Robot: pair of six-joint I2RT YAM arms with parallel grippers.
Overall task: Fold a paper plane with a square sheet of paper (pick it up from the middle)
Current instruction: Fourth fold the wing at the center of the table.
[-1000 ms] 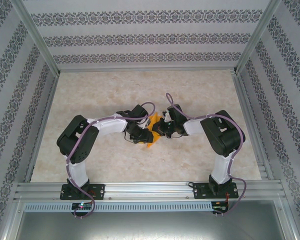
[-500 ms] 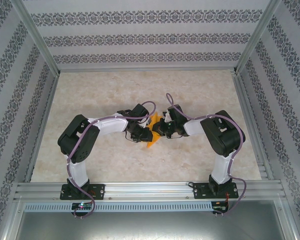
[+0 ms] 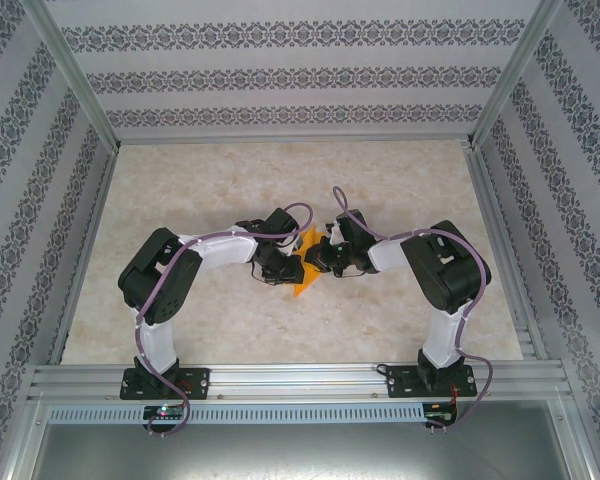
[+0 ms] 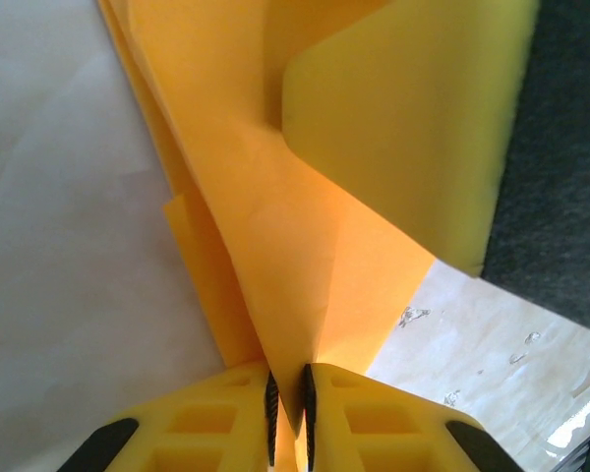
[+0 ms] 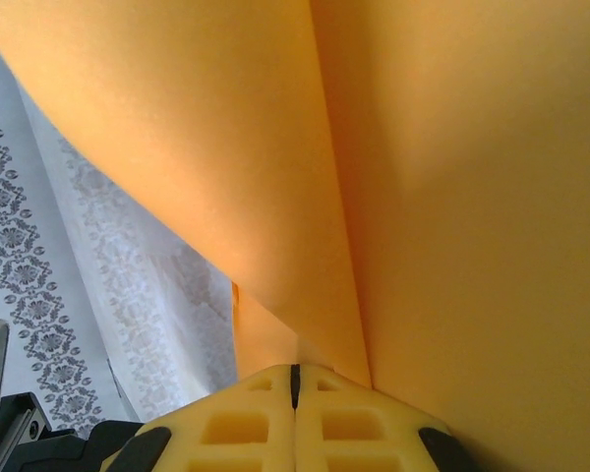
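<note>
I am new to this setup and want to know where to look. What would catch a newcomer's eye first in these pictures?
The thin orange paper sheet, partly folded, stands out at the middle of the pale marble-patterned table. Close up, the left gripper pinches the sheet's creased layers, and the right gripper sits shut at the foot of a broad orange fold.

Your table is a pale, marbled top framed by metal rails, with a few glossy specks on it near the folded orange paper, whose lower tip hangs close to the surface, touching or not you cannot tell.
</note>
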